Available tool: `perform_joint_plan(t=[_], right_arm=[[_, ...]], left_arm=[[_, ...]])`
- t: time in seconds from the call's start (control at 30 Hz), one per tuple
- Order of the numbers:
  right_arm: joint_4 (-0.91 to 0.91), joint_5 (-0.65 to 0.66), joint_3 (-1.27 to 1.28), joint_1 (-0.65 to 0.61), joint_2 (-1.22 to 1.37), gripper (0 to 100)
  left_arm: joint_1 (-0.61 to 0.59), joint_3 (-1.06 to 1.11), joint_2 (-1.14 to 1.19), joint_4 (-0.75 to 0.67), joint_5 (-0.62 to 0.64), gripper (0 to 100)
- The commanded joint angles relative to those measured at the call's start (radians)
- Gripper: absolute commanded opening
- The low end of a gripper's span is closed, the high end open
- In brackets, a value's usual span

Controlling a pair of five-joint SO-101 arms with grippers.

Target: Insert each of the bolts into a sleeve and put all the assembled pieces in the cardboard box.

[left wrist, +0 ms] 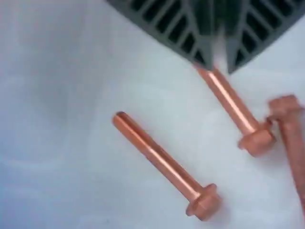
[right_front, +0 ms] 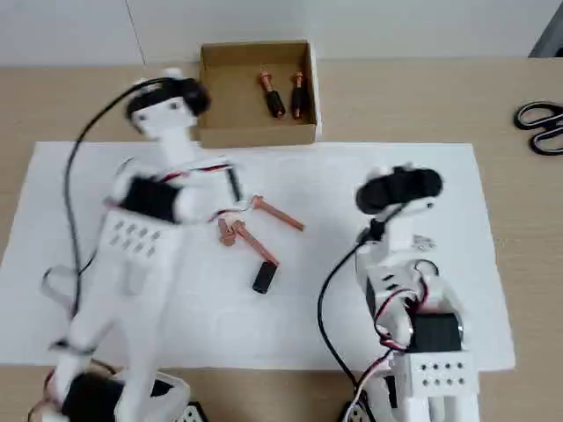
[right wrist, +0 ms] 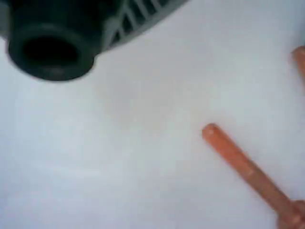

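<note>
Three copper bolts lie on the white paper. My left gripper (left wrist: 218,57) is slightly open above the tip of one bolt (left wrist: 234,110), which rests on the sheet. A second bolt (left wrist: 164,164) lies free beside it, and a third (left wrist: 290,138) shows at the frame's edge. In the high view these bolts (right_front: 251,230) lie mid-sheet beside the left arm (right_front: 154,207). My right gripper (right wrist: 93,36) is shut on a black sleeve (right wrist: 50,52), its bore facing the camera, above the paper near a bolt (right wrist: 245,169). A loose sleeve (right_front: 264,277) lies in front of the bolts. The cardboard box (right_front: 255,134) holds two assembled pieces (right_front: 286,95).
The white paper (right_front: 290,334) covers the middle of the wooden table. The right arm (right_front: 400,220) stands folded on the sheet's right half. Black scissors (right_front: 541,125) lie at the table's far right edge. Cables run along both arms.
</note>
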Motion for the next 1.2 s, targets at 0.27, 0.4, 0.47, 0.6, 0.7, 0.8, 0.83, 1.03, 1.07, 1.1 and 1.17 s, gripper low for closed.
perform_joint_plan(t=[0.27, 0.4, 0.47, 0.6, 0.7, 0.8, 0.83, 1.03, 1.07, 1.1, 1.17], right_arm=[[-0.031, -0.006, 0.198, 0.13, -0.28, 0.6], [-0.031, -0.006, 0.299, 0.16, -0.374, 0.6], [-0.031, -0.006, 0.345, 0.171, -0.427, 0.6], [-0.025, 0.005, 0.417, 0.185, -0.542, 0.6], [-0.03, 0.072, 0.454, 0.186, -0.587, 0.6], [-0.03, 0.097, 0.466, 0.186, -0.576, 0.6], [-0.03, 0.097, 0.474, 0.186, -0.576, 0.6], [-0.031, 0.095, 0.505, 0.186, -0.579, 0.6], [-0.031, 0.095, 0.505, 0.186, -0.579, 0.6], [-0.031, 0.095, 0.505, 0.186, -0.579, 0.6], [-0.031, 0.095, 0.505, 0.186, -0.579, 0.6]], left_arm=[[0.063, -0.4, 0.463, 0.018, 0.345, 1], [0.074, -0.533, 0.605, 0.023, 0.408, 1], [0.072, -0.59, 0.664, 0.023, 0.428, 2], [0.072, -0.664, 0.752, 0.095, 0.48, 11], [0.072, -0.719, 0.799, 0.178, 0.497, 17], [0.072, -0.773, 0.832, 0.236, 0.497, 17], [0.072, -0.782, 0.841, 0.244, 0.497, 17], [0.071, -0.792, 0.93, 0.247, 0.497, 17], [0.069, -0.792, 0.944, 0.247, 0.497, 17], [0.068, -0.792, 0.957, 0.247, 0.497, 17], [0.068, -0.792, 0.976, 0.247, 0.497, 17]])
